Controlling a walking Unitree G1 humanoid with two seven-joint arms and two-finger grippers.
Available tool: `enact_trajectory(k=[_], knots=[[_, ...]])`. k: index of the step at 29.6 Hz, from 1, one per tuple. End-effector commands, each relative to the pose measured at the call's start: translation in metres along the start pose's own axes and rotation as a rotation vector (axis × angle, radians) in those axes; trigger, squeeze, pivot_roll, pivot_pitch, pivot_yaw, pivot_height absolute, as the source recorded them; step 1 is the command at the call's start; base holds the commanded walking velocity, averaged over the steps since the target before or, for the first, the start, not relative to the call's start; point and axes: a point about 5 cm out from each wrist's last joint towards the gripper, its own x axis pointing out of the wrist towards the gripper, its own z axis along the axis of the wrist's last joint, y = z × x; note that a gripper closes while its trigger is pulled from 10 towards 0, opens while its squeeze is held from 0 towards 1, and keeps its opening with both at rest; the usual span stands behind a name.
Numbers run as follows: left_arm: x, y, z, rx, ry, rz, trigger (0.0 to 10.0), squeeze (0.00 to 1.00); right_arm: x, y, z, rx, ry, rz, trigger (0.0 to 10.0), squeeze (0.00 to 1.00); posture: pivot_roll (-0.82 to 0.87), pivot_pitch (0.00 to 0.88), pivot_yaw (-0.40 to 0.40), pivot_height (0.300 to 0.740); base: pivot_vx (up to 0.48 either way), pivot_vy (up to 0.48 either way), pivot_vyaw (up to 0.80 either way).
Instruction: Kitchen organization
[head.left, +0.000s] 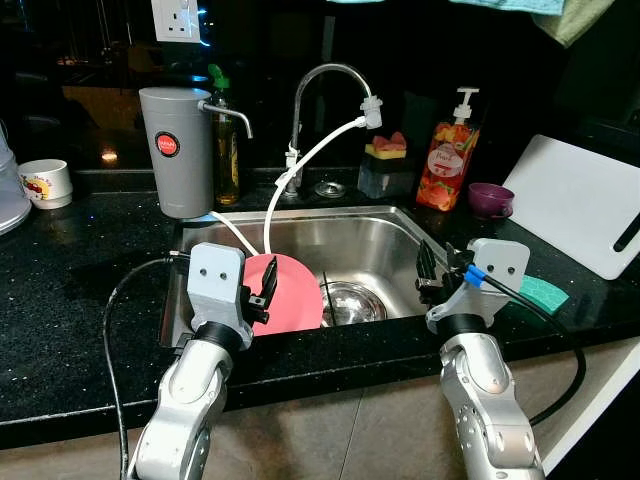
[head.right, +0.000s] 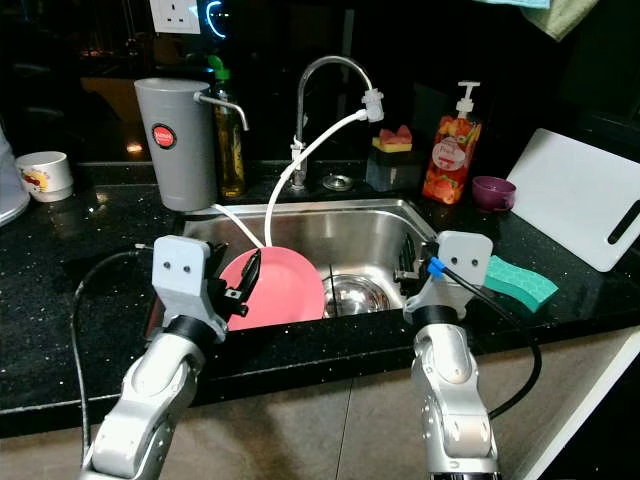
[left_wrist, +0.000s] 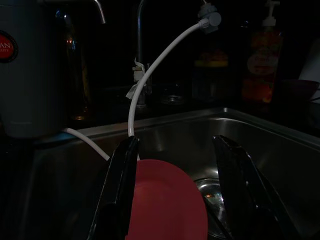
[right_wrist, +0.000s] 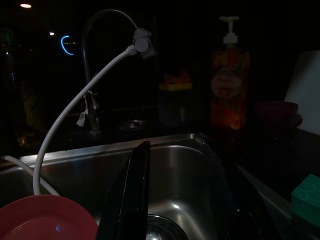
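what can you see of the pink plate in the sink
The pink plate is round, plain and smooth, likely plastic. It stands tilted on edge in the left part of the steel sink, leaning away from the near wall. A white hose drops behind it. The left gripper is at its left edge, fingers open; contact is unclear.

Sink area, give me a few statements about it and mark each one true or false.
1. A pink plate leans in the sink. True.
2. The left pincer is shut on the plate. False: its fingers are apart, with the plate between them, ungripped.
3. The green sponge lies inside the sink. False: it rests on the counter to the sink's right.
4. A white hose runs from the faucet into the sink. True.
5. The soap bottle stands behind the sink. True.
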Motion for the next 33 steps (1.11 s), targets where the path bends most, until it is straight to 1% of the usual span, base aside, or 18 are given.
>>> enact_trajectory(k=[1, 33], knots=[[0.0018, -0.0013, 0.0003, 0.004, -0.005, 0.001, 10.0, 0.0, 0.0011, -0.0023, 0.001, -0.007, -0.008, -0.008, 10.0, 0.0, 0.1, 0.016, -0.082, 0.74, 0.0, 0.0, 0.0], [0.0019, -0.0007, 0.0006, 0.005, -0.002, 0.0, 10.0, 0.0, 0.0004, -0.0017, 0.0002, -0.004, -0.006, -0.012, 10.0, 0.0, 0.11, 0.021, -0.078, 0.74, 0.0, 0.0, 0.0]])
